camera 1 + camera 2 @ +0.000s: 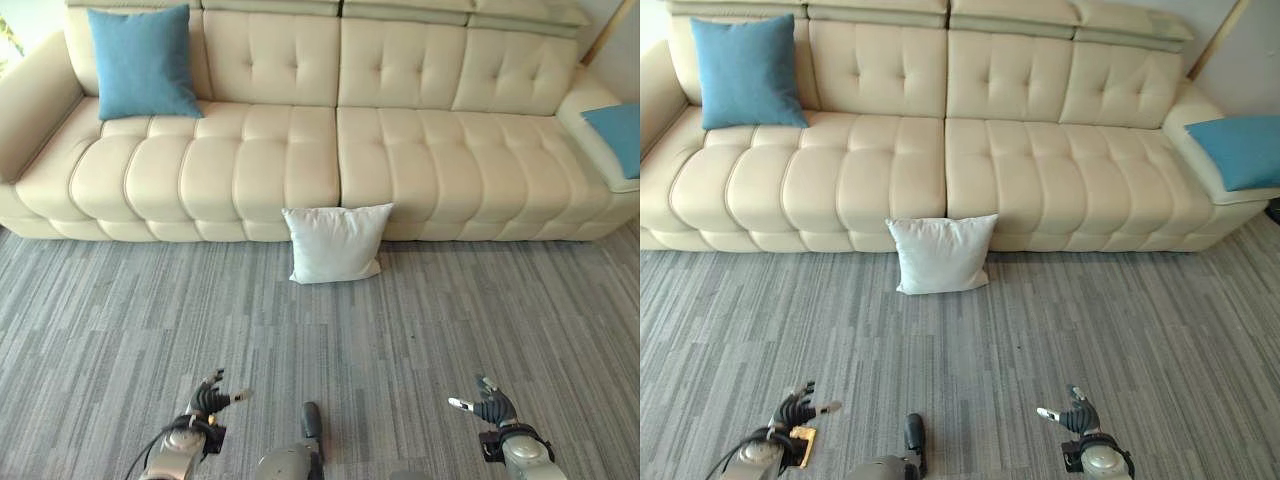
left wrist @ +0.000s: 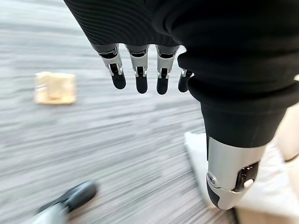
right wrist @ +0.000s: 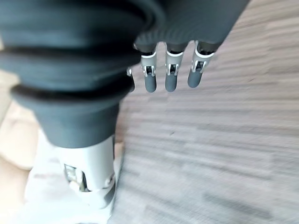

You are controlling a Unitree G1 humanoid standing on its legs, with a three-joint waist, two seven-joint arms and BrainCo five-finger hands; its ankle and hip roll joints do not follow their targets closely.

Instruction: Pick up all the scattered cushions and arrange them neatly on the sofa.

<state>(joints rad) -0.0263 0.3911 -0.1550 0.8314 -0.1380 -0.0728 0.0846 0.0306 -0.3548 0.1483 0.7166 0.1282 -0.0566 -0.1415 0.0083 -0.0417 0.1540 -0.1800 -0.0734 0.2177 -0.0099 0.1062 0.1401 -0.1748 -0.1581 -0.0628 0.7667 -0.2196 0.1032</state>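
A long cream sofa point(image 1: 330, 150) ran across the room in front of the robot. One blue cushion point(image 1: 142, 62) stood upright against the backrest at the sofa's left end, which looked neat enough to count as done. A second blue cushion point(image 1: 1243, 148) lay on the right-hand arm, partly cut off at the edge of view; I judged it might want straightening, though I could not tell how tidily it sat.

The clear piece of work left was the white cushion point(image 1: 336, 243), which stood on the grey carpet point(image 1: 450, 320), leaning against the sofa's front at about the middle, where the two seat sections met.

The left robot hand point(image 1: 208, 401) hung low over the carpet, well short of the cushion, its fingers straight and relaxed, holding nothing. The right robot hand point(image 1: 490, 407) hung likewise on the other side, fingers loosely spread and empty. A small tan square point(image 1: 802, 434) lay on the carpet just by the left hand.

By my reckoning the task was partway along: two cushions on the sofa, one on the floor not yet reached for.
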